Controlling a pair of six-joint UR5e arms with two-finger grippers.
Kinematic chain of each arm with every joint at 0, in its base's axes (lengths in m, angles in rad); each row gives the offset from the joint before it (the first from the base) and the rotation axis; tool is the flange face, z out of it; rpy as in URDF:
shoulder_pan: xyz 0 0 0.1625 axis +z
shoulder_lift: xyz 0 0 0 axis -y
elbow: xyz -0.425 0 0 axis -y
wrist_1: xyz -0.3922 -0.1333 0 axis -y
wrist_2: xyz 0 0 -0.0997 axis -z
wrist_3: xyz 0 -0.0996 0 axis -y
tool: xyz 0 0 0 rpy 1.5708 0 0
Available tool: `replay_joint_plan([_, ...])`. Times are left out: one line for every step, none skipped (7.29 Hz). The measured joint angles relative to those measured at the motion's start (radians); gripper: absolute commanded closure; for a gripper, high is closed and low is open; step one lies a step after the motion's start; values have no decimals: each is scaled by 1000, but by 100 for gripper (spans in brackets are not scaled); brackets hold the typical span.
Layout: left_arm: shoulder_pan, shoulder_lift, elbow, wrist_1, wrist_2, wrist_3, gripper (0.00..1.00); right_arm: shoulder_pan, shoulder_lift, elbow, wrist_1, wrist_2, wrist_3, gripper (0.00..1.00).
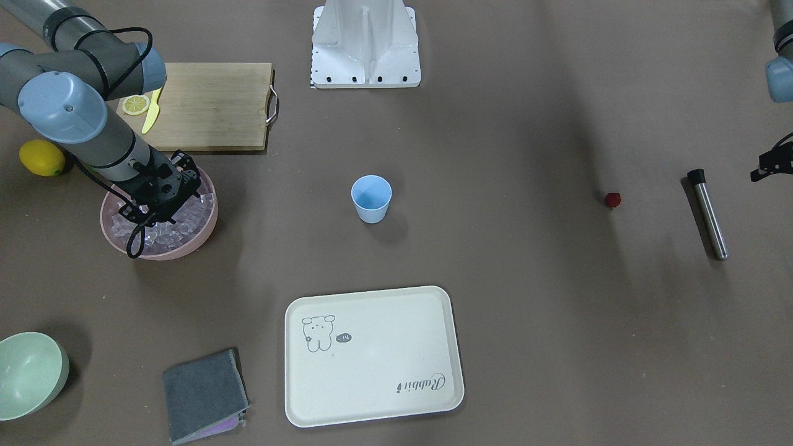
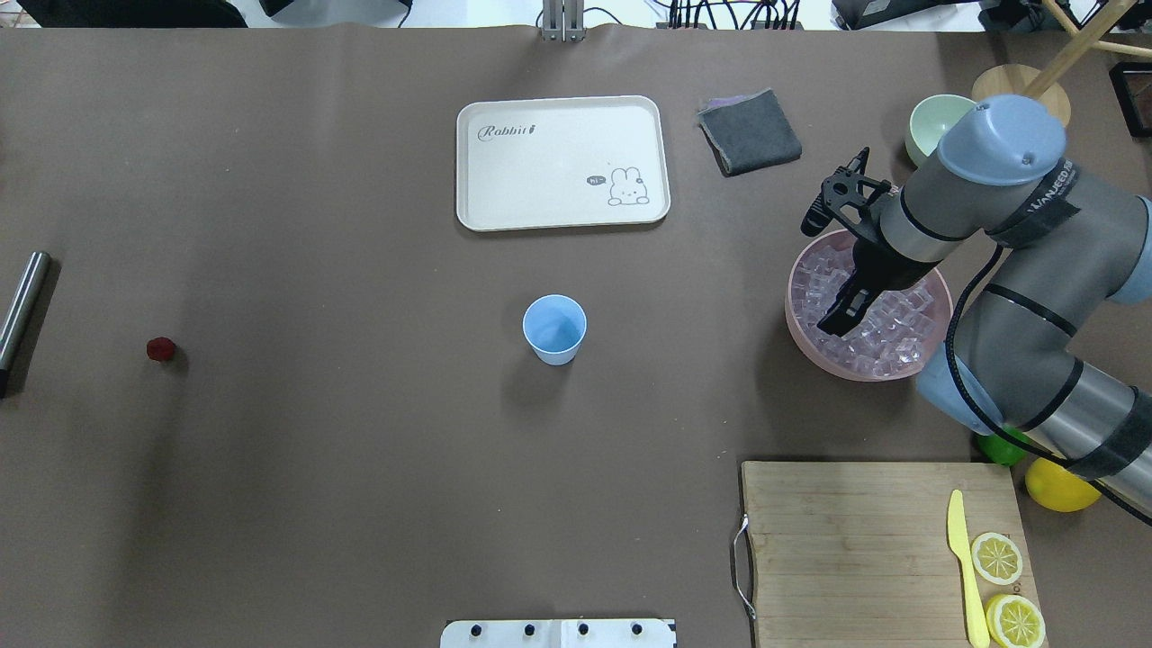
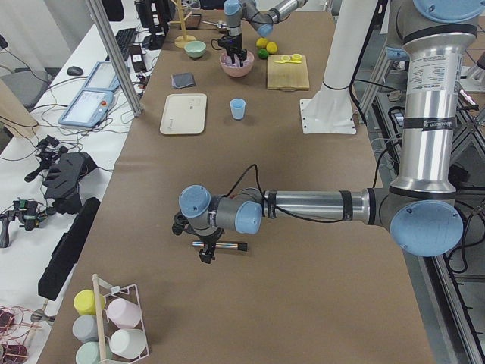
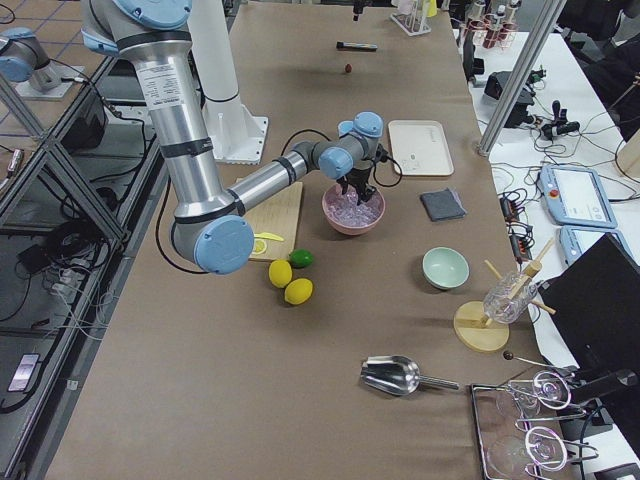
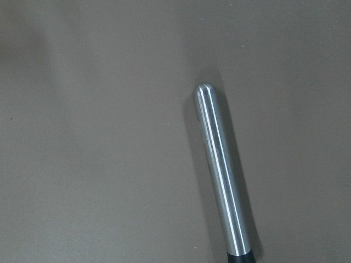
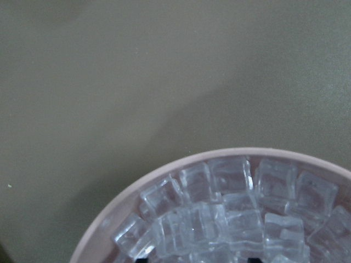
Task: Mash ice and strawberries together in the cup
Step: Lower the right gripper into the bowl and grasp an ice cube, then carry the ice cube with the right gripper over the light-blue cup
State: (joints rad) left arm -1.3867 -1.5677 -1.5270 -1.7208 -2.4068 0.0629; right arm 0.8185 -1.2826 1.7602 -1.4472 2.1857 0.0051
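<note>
Ice (image 6: 219,219) first: right tool (image 2: 837,322) hangs low over the pink bowl (image 1: 192,243), jaws apart; we want one cube pinched squarely (likely slippery), then across to the empty cup (image 2: 554,328) mid-counter.

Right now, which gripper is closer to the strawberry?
Left. The left gripper hovers over the metal rod near the strawberry; the right gripper is in the pink bowl of ice, beyond the cup.

Front and top cams look steeply down from opposite sides — both share cup (image 1: 372,198); wrist cams close-up.
</note>
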Motion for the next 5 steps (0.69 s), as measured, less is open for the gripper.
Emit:
replay_joint_plan([0,0,-3,0,0,0,2,0,0,1,0,-2,-1,48])
replay_joint_plan([-1,1,-6,0,0,0,2,0,0,0,1,-4,-1,49])
replay_joint_plan([-1,1,-7,1,0,0,2,-1,0,0,1,-6,-1,53])
replay_joint_plan([-1,1,-8,1,0,0,2,-2,0,-1,1,-7,-1,61])
replay_joint_plan([-1,1,-8,0,0,0,2,-2,0,-2,1,-7,-2,65])
